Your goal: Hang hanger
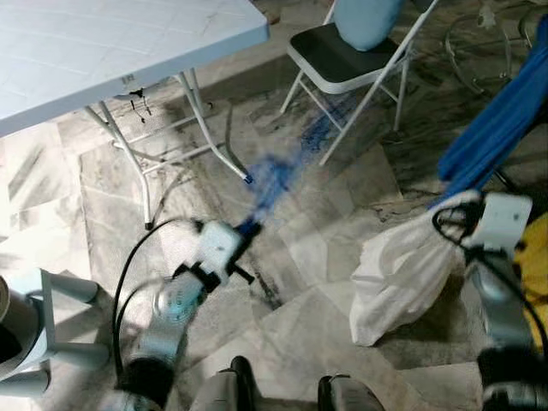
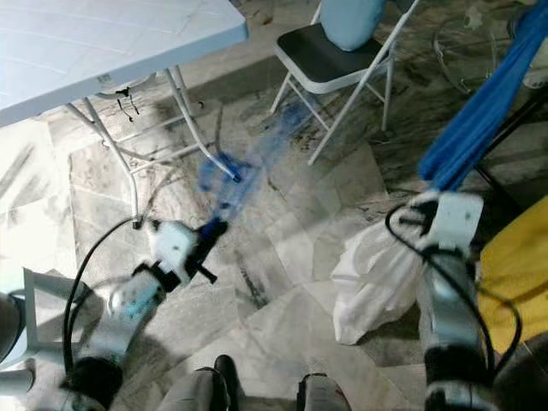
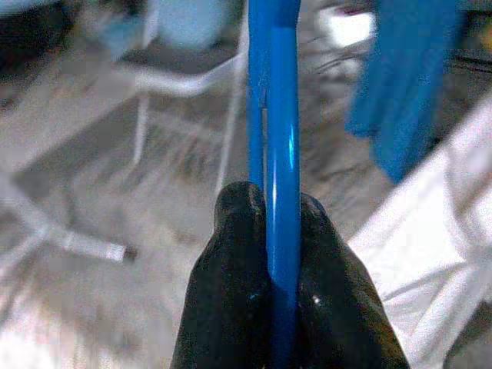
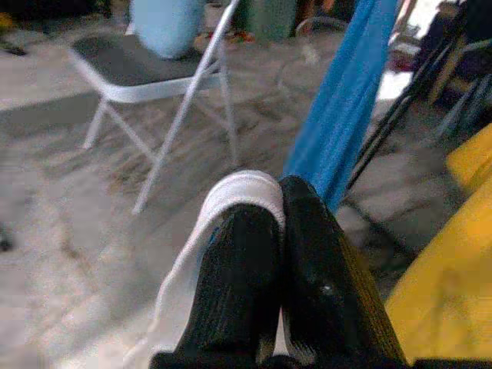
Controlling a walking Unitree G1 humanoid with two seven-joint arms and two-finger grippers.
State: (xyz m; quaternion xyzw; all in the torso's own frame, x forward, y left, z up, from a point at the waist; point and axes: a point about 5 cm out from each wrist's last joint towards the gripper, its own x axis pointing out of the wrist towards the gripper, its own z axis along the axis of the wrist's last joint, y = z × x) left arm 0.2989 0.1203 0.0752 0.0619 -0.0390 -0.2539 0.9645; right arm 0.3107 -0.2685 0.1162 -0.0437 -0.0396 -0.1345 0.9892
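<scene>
My left gripper [image 3: 267, 206] is shut on a blue plastic hanger [image 3: 281, 146], the bar pinched between its two black fingers. In the head views the hanger [image 1: 278, 171] is a blue blur reaching out from the left gripper [image 1: 249, 228] over the marble floor towards the folding chair. On the right, my right gripper [image 4: 280, 201] is shut on a bunched white garment [image 4: 240, 191], which hangs down as a white bundle [image 1: 401, 276] close to the floor. A blue cloth [image 1: 503, 116] hangs just beyond the right gripper.
A white folding table [image 1: 103, 43] stands at the far left, with a grey folding chair [image 1: 338, 56] ahead holding a light blue cushion. Black rack bars [image 4: 407, 92] and a yellow cloth [image 1: 536, 265] are at the right. A pale stool [image 1: 51, 321] is near my left side.
</scene>
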